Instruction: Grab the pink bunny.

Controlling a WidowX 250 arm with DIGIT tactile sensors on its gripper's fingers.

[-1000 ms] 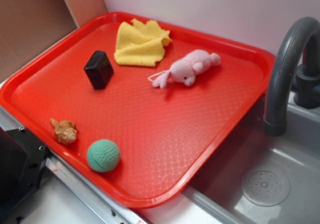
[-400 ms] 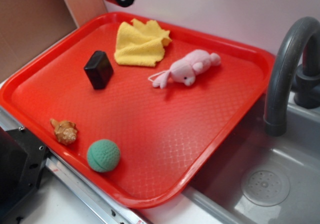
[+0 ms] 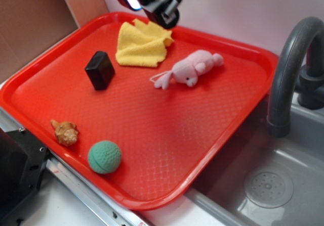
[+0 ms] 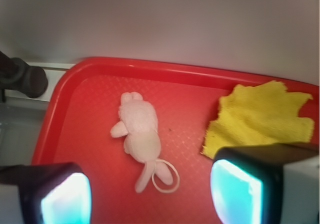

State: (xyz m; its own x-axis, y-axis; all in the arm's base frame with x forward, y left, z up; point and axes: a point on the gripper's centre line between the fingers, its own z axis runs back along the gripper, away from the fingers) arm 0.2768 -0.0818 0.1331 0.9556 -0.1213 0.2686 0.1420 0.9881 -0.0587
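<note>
The pink bunny (image 3: 191, 68) lies on its side on the red tray (image 3: 152, 150), toward the back right, with a white string loop beside its ears. From the wrist view the pink bunny (image 4: 141, 134) lies between and beyond my two fingers, ears and loop pointing toward me. My gripper (image 3: 152, 6) hangs high over the tray's back edge, above the yellow cloth and left of the bunny. My gripper (image 4: 150, 196) is open and holds nothing.
A yellow cloth (image 3: 142, 44) lies at the tray's back. A black block (image 3: 99, 70), a seashell (image 3: 65, 132) and a green ball (image 3: 105, 156) sit on the left and front. A grey faucet (image 3: 291, 69) and sink (image 3: 263, 185) stand to the right.
My gripper has come in from the upper left and moved rightward along the back of the tray, toward the bunny. The objects on the tray have not moved.
</note>
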